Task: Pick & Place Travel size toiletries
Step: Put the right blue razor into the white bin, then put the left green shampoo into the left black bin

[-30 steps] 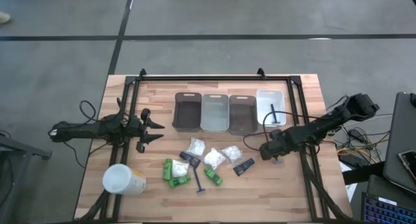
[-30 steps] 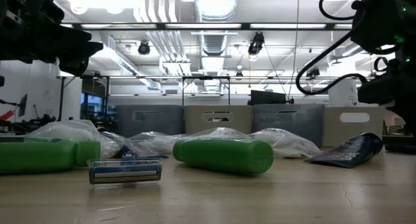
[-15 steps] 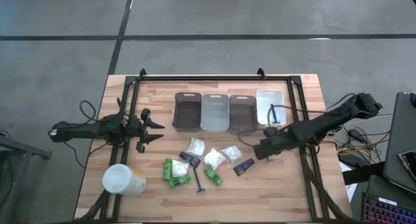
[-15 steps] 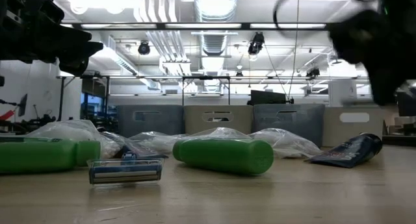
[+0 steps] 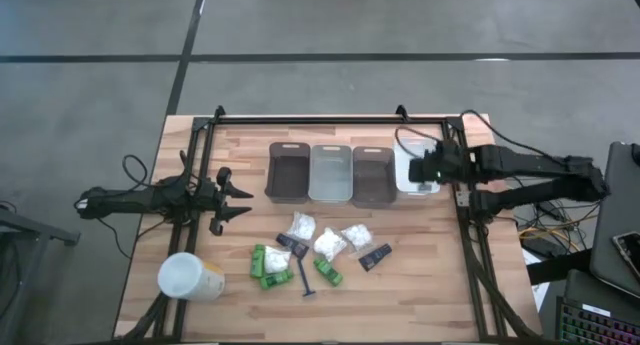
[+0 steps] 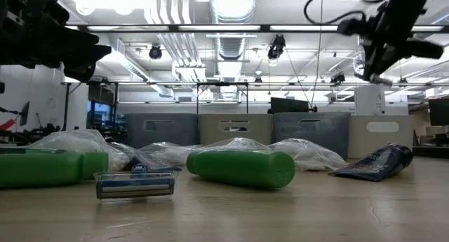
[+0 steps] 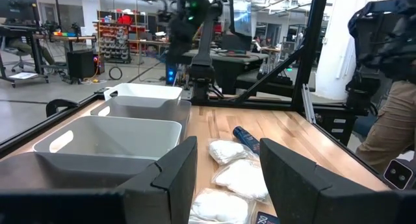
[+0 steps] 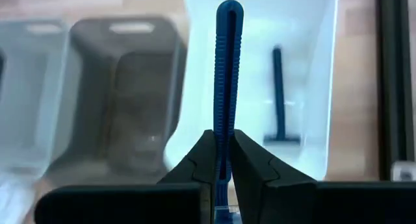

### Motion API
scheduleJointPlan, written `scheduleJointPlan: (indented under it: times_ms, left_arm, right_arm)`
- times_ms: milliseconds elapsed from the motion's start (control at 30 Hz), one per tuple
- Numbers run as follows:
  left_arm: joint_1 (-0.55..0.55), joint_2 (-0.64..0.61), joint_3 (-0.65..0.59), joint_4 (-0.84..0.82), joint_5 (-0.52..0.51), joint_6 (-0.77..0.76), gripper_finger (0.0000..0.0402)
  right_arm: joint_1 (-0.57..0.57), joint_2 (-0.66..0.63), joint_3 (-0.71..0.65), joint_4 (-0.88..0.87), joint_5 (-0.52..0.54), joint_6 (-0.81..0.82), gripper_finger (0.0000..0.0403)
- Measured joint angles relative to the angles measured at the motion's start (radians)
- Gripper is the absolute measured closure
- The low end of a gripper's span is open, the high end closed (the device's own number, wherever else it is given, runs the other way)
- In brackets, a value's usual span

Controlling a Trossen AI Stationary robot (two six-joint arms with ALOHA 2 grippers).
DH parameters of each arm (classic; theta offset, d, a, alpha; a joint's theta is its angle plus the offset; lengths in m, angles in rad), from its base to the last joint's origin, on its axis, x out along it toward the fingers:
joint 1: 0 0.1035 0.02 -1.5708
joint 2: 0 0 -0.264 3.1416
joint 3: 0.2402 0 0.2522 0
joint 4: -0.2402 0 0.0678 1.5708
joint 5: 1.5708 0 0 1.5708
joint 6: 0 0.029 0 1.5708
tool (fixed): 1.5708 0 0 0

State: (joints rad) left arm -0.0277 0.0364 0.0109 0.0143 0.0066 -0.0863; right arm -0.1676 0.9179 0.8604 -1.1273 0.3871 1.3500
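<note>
Wrist view alone shows right pincer (image 8: 222,160) clamped on blue razor (image 8: 225,74) above white bin (image 8: 312,87).

We see the right arm stretched in from the table's right edge, its forearm lying nearly level, with the right gripper (image 5: 422,171) raised above the far right part of the table. Its fingers (image 8: 207,160) are pinched tight on a thin blue razor (image 8: 225,74) handle that stands up between them. The left arm is held raised at the table's left side, its left gripper (image 5: 240,199) pointing inward, fingers (image 7: 174,169) spread apart.
</note>
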Motion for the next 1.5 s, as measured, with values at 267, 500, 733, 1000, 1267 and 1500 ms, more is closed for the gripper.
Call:
scheduleJointPlan:
  times_ms: [267,500,733,1000,1267,1500]
  left_arm:
    - [0.000,0.000,0.000,0.000,0.000,0.000,0.0229]
    - [0.000,0.000,0.000,0.000,0.000,0.000,0.0229]
    - [0.000,0.000,0.000,0.000,0.000,0.000,0.0229]
    - [0.000,0.000,0.000,0.000,0.000,0.000,0.0229]
    - [0.000,0.000,0.000,0.000,0.000,0.000,0.0229]
    - [0.000,0.000,0.000,0.000,0.000,0.000,0.0229]
  right_arm:
    - [-0.353,0.087,-0.133,0.257,-0.190,-0.386,0.0380]
    - [-0.407,0.158,-0.125,0.277,-0.232,-0.490,0.0380]
    - [-0.399,0.140,-0.105,0.287,-0.255,-0.491,0.0380]
    - [-0.402,0.132,-0.104,0.289,-0.247,-0.498,0.0380]
    - [-0.402,0.224,-0.167,0.338,-0.236,-0.473,0.0362]
    - [-0.401,0.288,-0.158,0.375,-0.226,-0.439,0.0268]
